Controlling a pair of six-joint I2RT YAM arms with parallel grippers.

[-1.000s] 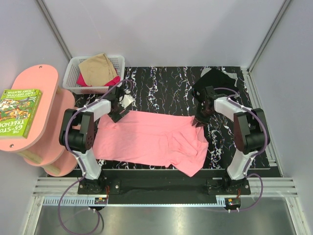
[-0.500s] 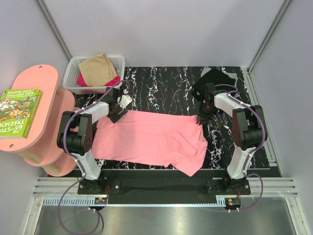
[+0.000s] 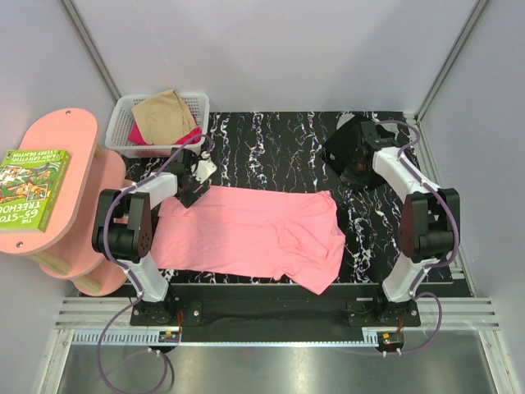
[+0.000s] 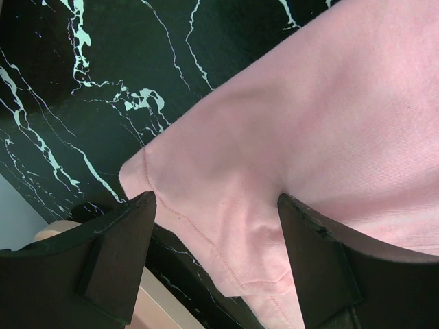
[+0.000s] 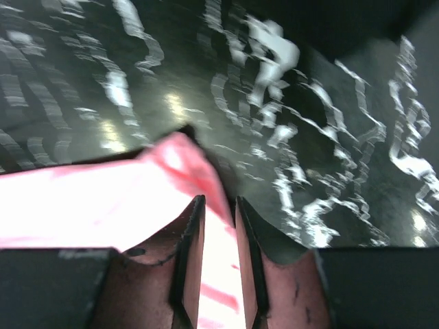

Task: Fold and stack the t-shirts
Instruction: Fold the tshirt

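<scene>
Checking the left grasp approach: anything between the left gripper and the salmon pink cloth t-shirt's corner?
Nothing visible. The left gripper is open, and the corner of the salmon pink cloth t-shirt shows between its fingers, lying on the black marbled tabletop.

So the spread t-shirt (image 3: pixel 254 230) is lying across the near middle of the counter (image 3: pixel 279 139), with another t-shirt (image 3: pixel 340 139) sitting behind it in the far right corner. The basket (image 3: pixel 123 135) is sitting at the far left corner, holding more t-shirts (image 3: pixel 164 115). Left of the counter, a book (image 3: pixel 33 187) is resting on a side table (image 3: pixel 74 135).
</scene>
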